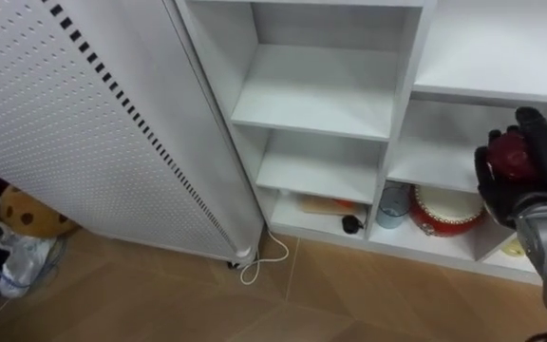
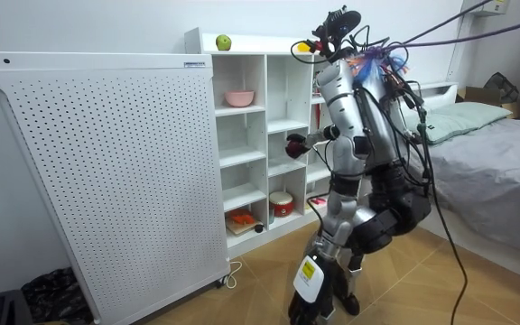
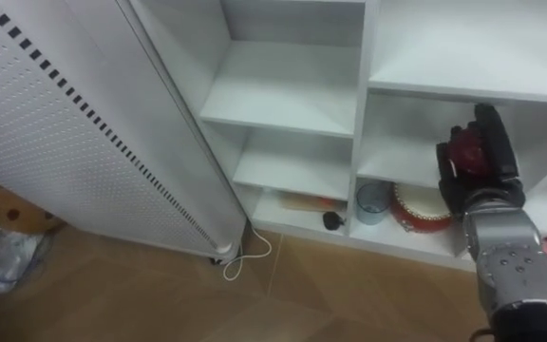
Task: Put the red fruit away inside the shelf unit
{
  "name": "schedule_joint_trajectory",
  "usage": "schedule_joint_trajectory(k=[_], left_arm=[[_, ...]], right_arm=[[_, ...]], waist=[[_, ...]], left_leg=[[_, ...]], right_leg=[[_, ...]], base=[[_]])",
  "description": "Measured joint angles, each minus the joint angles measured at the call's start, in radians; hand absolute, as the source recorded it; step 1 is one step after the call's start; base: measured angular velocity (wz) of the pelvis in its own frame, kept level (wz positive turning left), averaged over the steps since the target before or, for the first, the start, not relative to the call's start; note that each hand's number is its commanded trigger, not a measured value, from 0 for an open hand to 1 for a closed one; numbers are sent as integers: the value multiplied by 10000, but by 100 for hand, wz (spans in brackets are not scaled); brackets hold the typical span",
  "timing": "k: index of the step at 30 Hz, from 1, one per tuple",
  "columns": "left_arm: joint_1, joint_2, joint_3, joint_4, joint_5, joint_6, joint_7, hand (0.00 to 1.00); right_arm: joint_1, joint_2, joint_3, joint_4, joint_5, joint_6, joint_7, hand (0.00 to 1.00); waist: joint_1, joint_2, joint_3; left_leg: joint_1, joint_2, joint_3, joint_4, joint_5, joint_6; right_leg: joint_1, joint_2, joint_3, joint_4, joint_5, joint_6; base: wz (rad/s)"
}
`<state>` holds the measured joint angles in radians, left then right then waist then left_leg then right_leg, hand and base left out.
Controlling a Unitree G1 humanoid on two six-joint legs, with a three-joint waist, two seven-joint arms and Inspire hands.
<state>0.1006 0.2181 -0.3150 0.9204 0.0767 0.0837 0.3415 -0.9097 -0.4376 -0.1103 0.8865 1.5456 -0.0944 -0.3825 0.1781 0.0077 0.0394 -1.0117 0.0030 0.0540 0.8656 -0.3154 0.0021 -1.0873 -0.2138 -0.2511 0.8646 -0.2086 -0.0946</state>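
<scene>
A dark red fruit (image 1: 511,155) sits in my right hand (image 1: 532,190), whose fingers are curled round it. The hand is raised in front of the white closet (image 1: 316,100), level with a middle shelf of its middle column. The room view has me standing upright close to the closet (image 2: 242,135), the fruit (image 2: 294,144) held out toward its open shelves. On the closet's top lie a green apple (image 2: 223,42) and a yellow fruit (image 2: 303,47). In the right eye view the same hand (image 3: 487,180) grips the fruit (image 3: 465,152).
A tall white perforated panel (image 1: 84,123) stands left of the closet. The bottom shelves hold a red round drum (image 1: 446,209), a blue cup (image 1: 393,204) and a flat board (image 1: 326,204). A pink bowl (image 2: 238,97) sits on an upper shelf. A bed (image 2: 504,144) is behind me.
</scene>
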Motion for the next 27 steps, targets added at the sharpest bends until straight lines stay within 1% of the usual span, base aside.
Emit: schedule_joint_trajectory(k=[1,5,7,8,9,15,22,23,27], left_arm=[[34,33,0,1,15,-4,5,0],[38,184,0,-66,36,-26,12,0],[39,322,-1,-139,33,-53,26,0],[46,431,5,-164,30,-69,46,0],[71,499,28,-173,32,-98,85,0],[288,613,48,-353,23,-221,203,0],[323,613,-20,-370,35,-231,207,0],[403,613,-24,-403,33,-233,208,0],[795,613,-26,-650,31,-190,221,0]], right_arm=[[-9,-13,1,-89,-176,-24,-206,0],[-39,-13,10,-399,-350,-75,-688,0],[-107,-12,22,-417,-533,-94,-891,0],[-112,-12,25,-421,-586,-138,-1011,0],[-136,-14,24,-423,-585,-181,-1107,0],[-141,-23,23,-734,-584,-367,-1721,0],[-140,-22,17,-748,-565,-391,-2028,0],[-139,-23,14,-735,-554,-391,-2041,0],[-139,-52,1,-735,-554,-392,-2049,0]], waist=[[0,-23,-16],[-23,-33,-21],[-20,-64,-42],[3,-104,-73],[25,-120,-85],[74,-115,-88],[171,-109,-87],[178,-104,-91],[183,-87,-98]], left_leg=[[-31,7,-1,115,-52,1],[-86,10,-15,377,-140,34],[-94,-8,-14,404,-137,38],[-97,-11,-14,421,-137,39],[-99,-6,-14,468,-139,43],[-115,-28,-7,632,-168,89],[-79,1,-6,702,-173,74],[-65,11,-9,698,-193,38],[-58,4,-10,693,-191,47]], right_leg=[[-22,-5,10,82,-19,1],[-31,-26,21,239,-34,19],[-31,-34,32,236,-20,38],[-31,-37,34,238,-13,47],[-24,-39,33,257,-11,48],[-19,-127,11,426,-47,65],[28,-117,-10,453,-69,104],[50,-109,-27,426,-64,109],[66,-102,-24,390,-39,135]], base=[[-4],[-1],[0],[0],[0],[2],[-1],[-4],[-1]])
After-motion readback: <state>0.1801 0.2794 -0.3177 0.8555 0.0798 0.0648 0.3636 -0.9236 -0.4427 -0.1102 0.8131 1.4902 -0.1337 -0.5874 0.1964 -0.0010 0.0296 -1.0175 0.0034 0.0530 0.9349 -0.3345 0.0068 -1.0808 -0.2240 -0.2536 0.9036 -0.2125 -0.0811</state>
